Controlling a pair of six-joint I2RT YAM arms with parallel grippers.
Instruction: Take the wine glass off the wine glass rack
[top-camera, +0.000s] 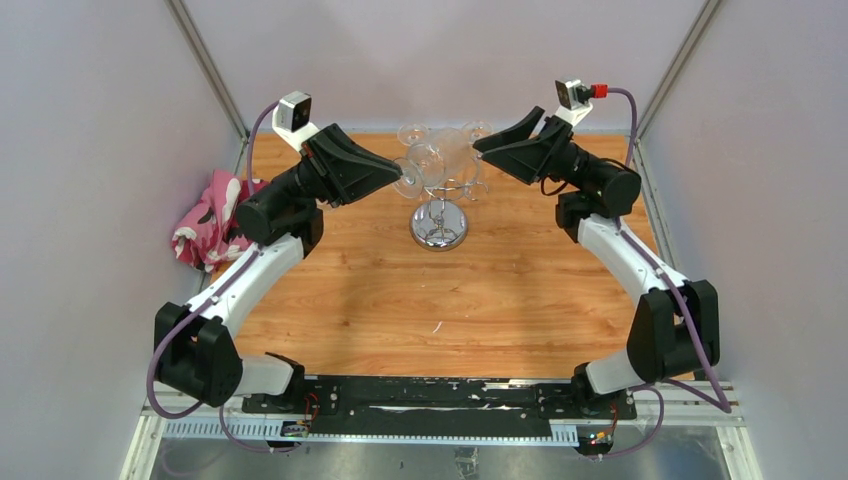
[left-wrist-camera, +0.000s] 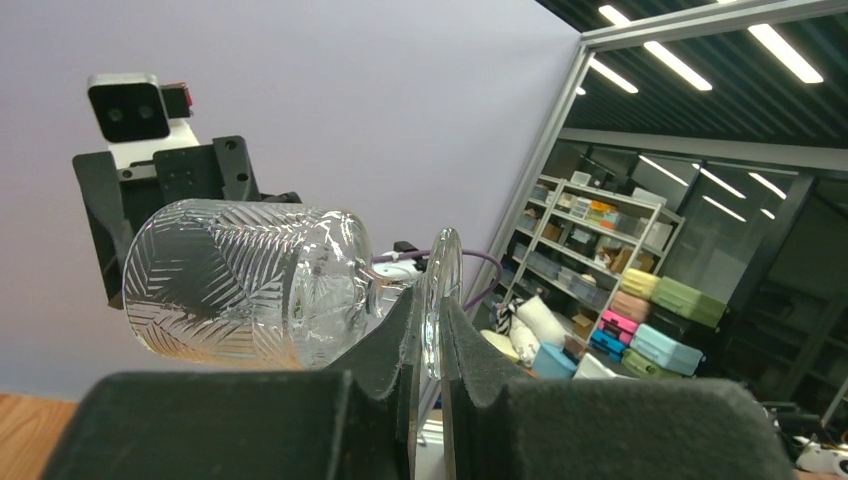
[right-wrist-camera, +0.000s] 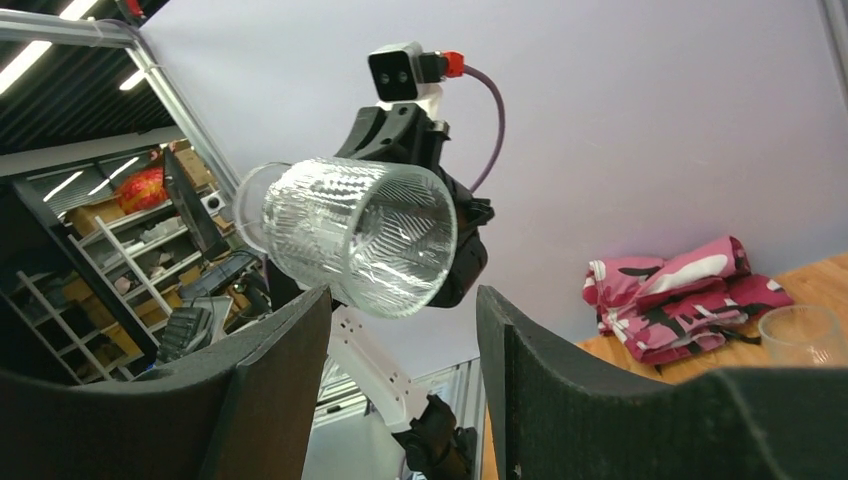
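Over wooden table (top-camera: 400, 300), left end effector (left-wrist-camera: 428, 320) clamps wine glass (left-wrist-camera: 240, 285) foot; right end effector (right-wrist-camera: 400, 300) apart, seemingly near bowl.

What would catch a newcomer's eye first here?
A shiny wire rack hung with glasses stands at the far middle of the table. The left fingers pinch the foot of a patterned wine glass lying sideways, and the right fingers stand open facing it. A pink cloth lies at the table's left edge.
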